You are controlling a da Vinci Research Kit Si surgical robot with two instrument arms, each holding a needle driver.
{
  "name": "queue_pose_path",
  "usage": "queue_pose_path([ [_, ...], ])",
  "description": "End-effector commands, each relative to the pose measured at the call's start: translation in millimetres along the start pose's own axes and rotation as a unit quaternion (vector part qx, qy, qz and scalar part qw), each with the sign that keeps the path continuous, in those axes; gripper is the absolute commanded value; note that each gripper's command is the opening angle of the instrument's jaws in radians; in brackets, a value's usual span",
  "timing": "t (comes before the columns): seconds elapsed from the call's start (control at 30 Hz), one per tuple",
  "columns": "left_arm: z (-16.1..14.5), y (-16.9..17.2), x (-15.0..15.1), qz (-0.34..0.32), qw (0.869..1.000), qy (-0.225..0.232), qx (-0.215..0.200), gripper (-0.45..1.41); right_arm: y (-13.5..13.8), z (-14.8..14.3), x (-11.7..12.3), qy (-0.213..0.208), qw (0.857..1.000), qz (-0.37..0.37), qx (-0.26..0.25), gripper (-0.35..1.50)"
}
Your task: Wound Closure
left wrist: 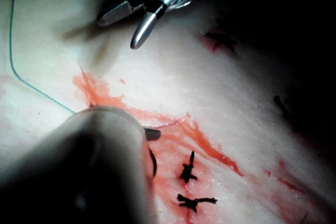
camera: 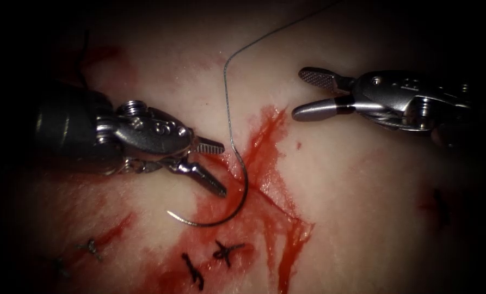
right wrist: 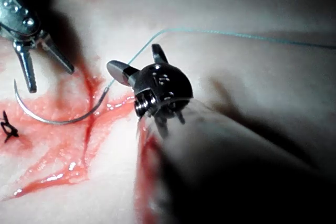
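Endoscope view had the knotted stitches (camera: 227,251) nearest, dark little ties lying in the red fluid (camera: 264,163) toward the near edge of the tissue (camera: 362,207), with another pair of cut ends of thread (camera: 92,249) off toward the near left. Just beyond them, the needle (camera: 229,209) lay loose on the surface, and neither tool had hold of it! Its curve swept from a free tip on the left of the cut (camera: 275,204) around to its swaged end at the cut's upper stretch, resting flat on the tissue rather than buried in it, as far as could be seen. Above that arc sat the left tool (camera: 216,169), reaching in from the left with its wrist bent downward, jaws parted, lower jaw pointing toward the needle's body but apart from it, gripping nothing. From the needle's end the thread (camera: 227,92) climbed straight up, arched over, and ran away toward the far right corner. Farthest out, the right tool (camera: 302,92) came in level from the right, hanging above pale tissue on the right of the cut, jaws spread wide and bare. Right wrist view confirmed it: right tool's jaws apart, the thread (right wrist: 231,33) passing beside them unheld, needle (right wrist: 58,114) curving below the left tool (right wrist: 44,74).
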Motion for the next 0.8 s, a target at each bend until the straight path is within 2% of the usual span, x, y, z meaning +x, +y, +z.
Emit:
queue_pose_path([
  [0.03, 1.2, 0.0, -0.2, -0.003, 1.0, -0.017, 0.009, 0.62, 0.0, 1.0, 0.1, 0.001, 1.0, -0.001, 0.001, 1.3],
  [0.13, 2.7, 0.3, -1.3, 0.002, 0.998, -0.048, 0.031, 0.64, 0.0, 1.0, 0.1, 0.001, 1.0, 0.002, 0.001, 1.3],
  [0.33, 4.1, 0.4, -3.3, 0.006, 0.997, -0.079, 0.027, 0.64, 0.0, 1.0, 0.1, 0.001, 1.0, 0.005, 0.001, 1.3],
  [0.63, 3.8, 1.4, -3.5, 0.02, 0.996, -0.087, 0.012, 0.57, 0.0, 1.0, 0.1, 0.001, 1.0, 0.005, 0.001, 1.3],
  [0.8, 3.3, 1.4, -2.7, -0.002, 0.996, -0.084, 0.005, 0.57, 0.0, 1.0, 0.1, 0.001, 1.0, 0.005, 0.001, 1.3],
])
